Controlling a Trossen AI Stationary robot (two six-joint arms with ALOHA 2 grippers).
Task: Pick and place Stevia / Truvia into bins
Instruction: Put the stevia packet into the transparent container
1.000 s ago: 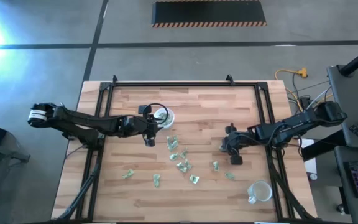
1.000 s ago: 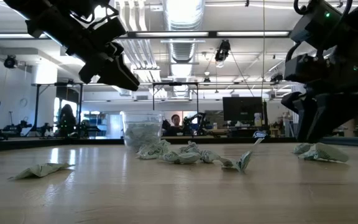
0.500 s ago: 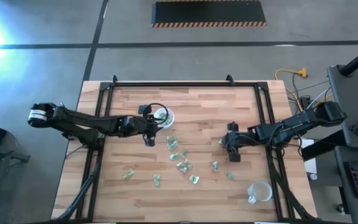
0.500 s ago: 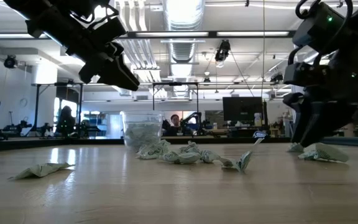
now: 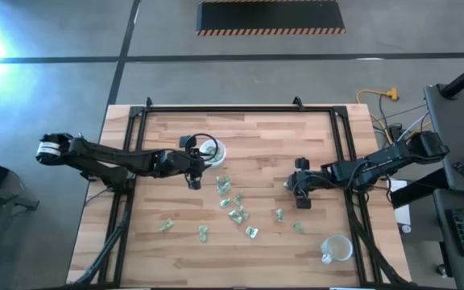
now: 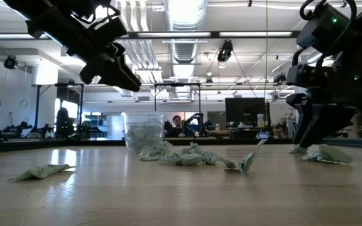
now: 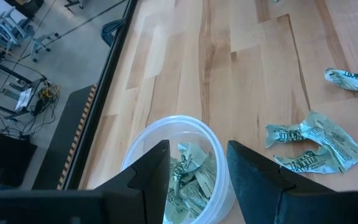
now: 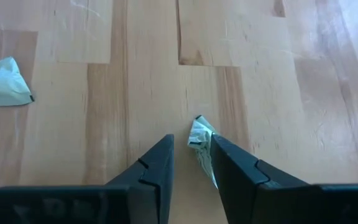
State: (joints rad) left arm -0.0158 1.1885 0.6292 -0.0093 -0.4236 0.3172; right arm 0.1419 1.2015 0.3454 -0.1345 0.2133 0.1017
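Several pale green and white sachets (image 5: 234, 203) lie scattered mid-table. One translucent cup (image 5: 210, 150) stands at the far left of centre with sachets inside (image 7: 191, 180). A second cup (image 5: 337, 247) stands at the near right. My left gripper (image 5: 192, 179) hovers open just beside the first cup, its fingers apart in front of it (image 7: 197, 168). My right gripper (image 5: 300, 199) is down at the table, open, its fingertips (image 8: 191, 152) on either side of one crumpled sachet (image 8: 200, 138). My right gripper comes at the sachet from above, pointing down. The sachet's long edge (image 8: 209, 163) lies against the inner side of one finger (image 8: 229, 165). A strip of bare wood shows between the sachet and the other finger (image 8: 159, 163). The sachet rests on the table, one corner raised.
Another sachet (image 8: 4, 83) lies a little way from my right gripper, and a crumpled one (image 6: 327, 154) sits beside it in the low view. Loose sachets (image 5: 166, 225) lie toward the near left. A black frame (image 5: 127, 161) runs round the wooden table.
My right gripper has come down to the tabletop and shifted slightly toward the table's left and far edge, ending with its fingertips around the sachet. My left arm has kept still.
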